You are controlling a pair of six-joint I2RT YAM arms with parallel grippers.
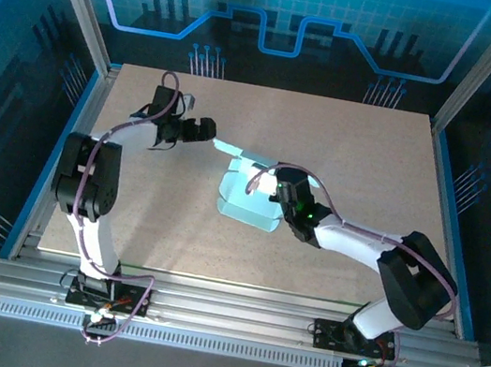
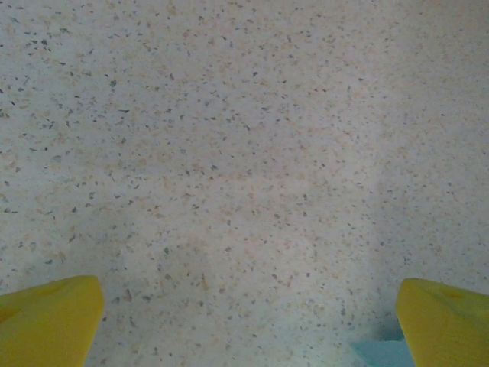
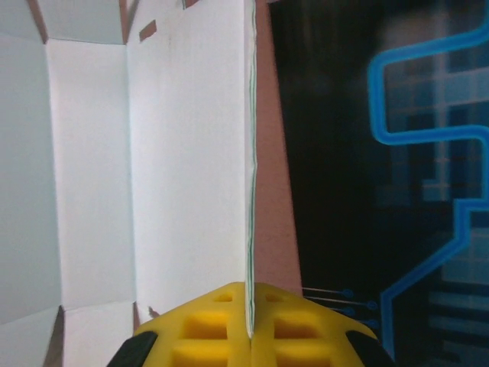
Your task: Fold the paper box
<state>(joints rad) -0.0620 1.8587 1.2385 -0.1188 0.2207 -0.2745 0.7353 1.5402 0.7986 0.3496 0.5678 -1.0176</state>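
The paper box point(image 1: 244, 204) is a pale mint card, partly raised, in the middle of the table. One flap reaches up-left toward my left gripper point(image 1: 206, 129), which hovers open just beside that flap. In the left wrist view its yellow fingertips point(image 2: 47, 321) stand wide apart over bare table, and a corner of the paper box point(image 2: 380, 354) peeks in at the lower right. My right gripper point(image 1: 271, 191) is shut on the box's back wall. The right wrist view shows its yellow pads point(image 3: 206, 325) pinching the thin card edge, with the pale inner panels of the paper box point(image 3: 183, 153) to the left.
The speckled beige table point(image 1: 366, 148) has bare room all round the box. Aluminium rails point(image 1: 233, 310) run along the near edge by the arm bases. Blue-lit enclosure walls point(image 1: 284, 19) stand close behind and at the sides.
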